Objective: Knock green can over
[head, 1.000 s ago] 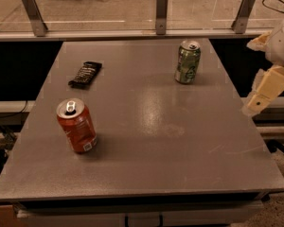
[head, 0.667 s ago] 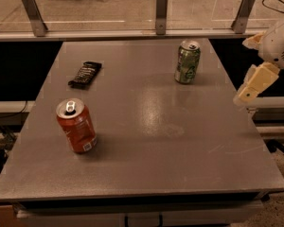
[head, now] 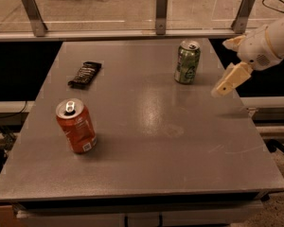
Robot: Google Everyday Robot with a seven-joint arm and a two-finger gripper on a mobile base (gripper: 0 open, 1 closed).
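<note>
The green can [head: 187, 62] stands upright at the back right of the grey table [head: 156, 145], with pale markings and a silver top with a pull tab. My gripper [head: 230, 80], cream coloured at the end of a white arm, hangs over the table's right edge. It is to the right of the green can and slightly nearer the front, about a can's width away and not touching it.
A red-orange drink can [head: 75, 126] stands upright at the front left. A flat black packet [head: 85, 74] lies at the back left. A rail with metal posts [head: 161, 6] runs behind the table.
My gripper has moved left and a little down, from beyond the table's right edge toward the green can. The cans and the packet have not moved.
</note>
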